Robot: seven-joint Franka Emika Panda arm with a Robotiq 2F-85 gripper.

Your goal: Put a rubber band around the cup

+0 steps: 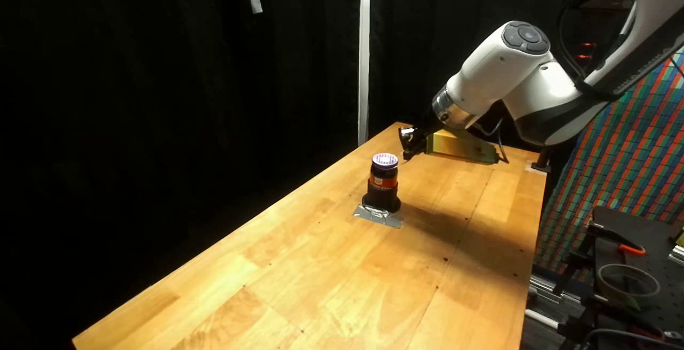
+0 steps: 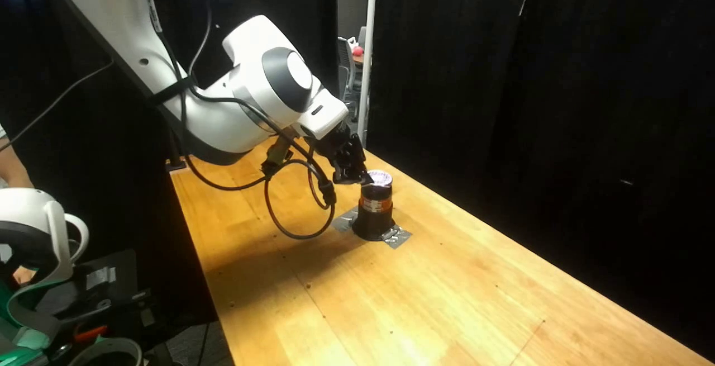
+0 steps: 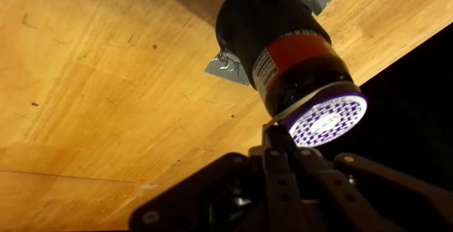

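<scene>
The cup (image 1: 383,181) is a small dark jar with a red-orange label and a purple-and-white lid, upright on the table. It also shows in the other exterior view (image 2: 375,205) and in the wrist view (image 3: 300,51). A pale rubber band (image 3: 295,108) is stretched across the side of the cup just below the lid and runs to my fingertips. Its far side is hidden. My gripper (image 3: 281,131) is shut, with the band's near end at its tips, beside the lid's edge. Both exterior views show the gripper (image 1: 409,153) (image 2: 366,180) close to the lid.
The cup's black base is fixed to the wooden table (image 1: 427,286) with grey tape (image 1: 378,216). A yellow-green object (image 1: 462,147) is mounted on the arm's wrist. A black cable loop (image 2: 299,237) hangs from the arm near the table. Dark curtains and a white pole (image 1: 364,56) border the table.
</scene>
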